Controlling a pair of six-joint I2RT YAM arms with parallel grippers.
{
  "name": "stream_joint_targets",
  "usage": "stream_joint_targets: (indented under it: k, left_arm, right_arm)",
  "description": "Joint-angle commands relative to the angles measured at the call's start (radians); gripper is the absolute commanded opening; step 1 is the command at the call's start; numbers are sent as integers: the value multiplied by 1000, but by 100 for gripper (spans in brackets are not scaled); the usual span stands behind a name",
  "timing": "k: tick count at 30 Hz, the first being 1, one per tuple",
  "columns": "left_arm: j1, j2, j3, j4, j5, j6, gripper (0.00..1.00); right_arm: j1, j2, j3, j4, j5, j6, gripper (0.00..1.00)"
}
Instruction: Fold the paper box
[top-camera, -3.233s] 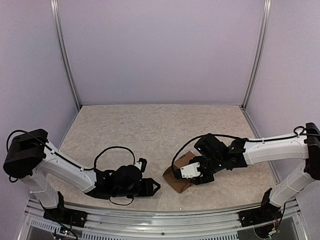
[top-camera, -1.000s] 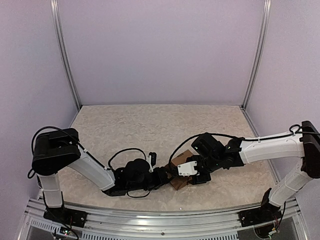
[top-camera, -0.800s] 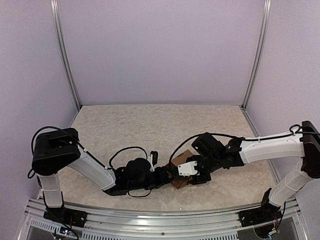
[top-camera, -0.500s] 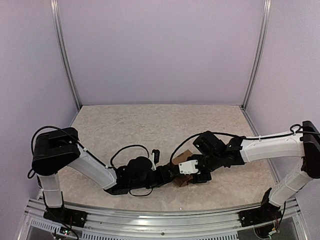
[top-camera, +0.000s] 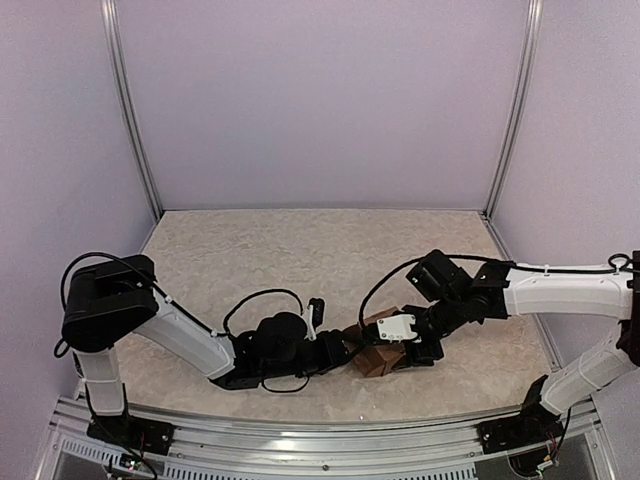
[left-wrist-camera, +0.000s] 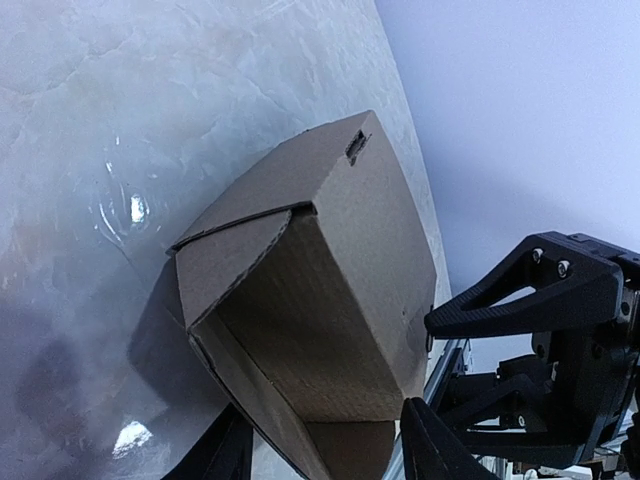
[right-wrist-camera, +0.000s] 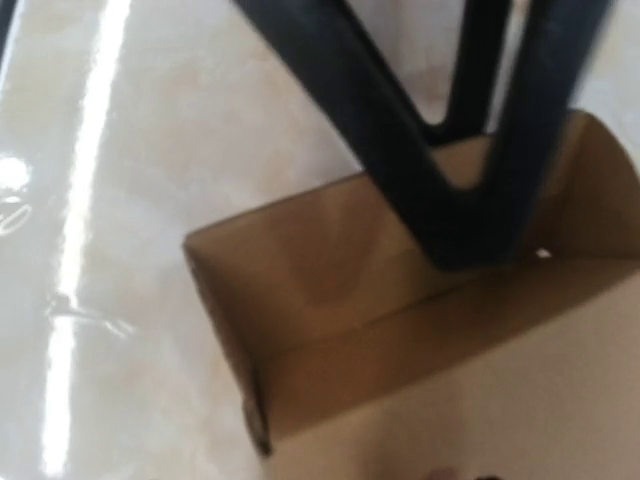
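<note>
- Desk (top-camera: 300, 250): one, pale and marbled, filling the lower half of the overhead view, with lilac walls (top-camera: 320, 100) on three sides.
- Arms: two. The left arm (top-camera: 180, 335) lies low across the lower left. The right arm (top-camera: 560, 290) comes in from the right edge. Their tips meet just right of the lower centre.
- One paper box (top-camera: 378, 352), brown cardboard folded into a carton, sits on the desk between those tips. In the left wrist view it fills the centre, one end open, with one small slot (left-wrist-camera: 356, 146) near its far edge.
- Two sets of jaws. The left jaws are half-closed on the box's near end, one finger (left-wrist-camera: 425, 450) inside and one outside its wall. The right jaws stand wide; the left jaws' two dark fingers show in that wrist view, their tips against the cardboard at the open end.
</note>
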Motion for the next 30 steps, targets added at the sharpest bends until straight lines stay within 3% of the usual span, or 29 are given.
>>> stream_joint_targets:
  k: [1,8,15,21,30]
  left_arm:
    - [12,-7,40,16,37,-3,50]
    - [15,3,72,-27,55,3,50]
    - [36,35,88,-26,110,-17,50]
    - [44,50,94,-27,125,-26,50]
    - [54,77,168,-91,156,9,48]
  right_arm:
    - [-69,-52,58,-106,-68,10,65]
    - [-298,-35,94,-92,-206,65,66]
    - [-434,91,112,-90,-333,179,66]
    - [-489,216,135,-108,-433,234,67]
    - [-493,292,139,-92,-440,281,61]
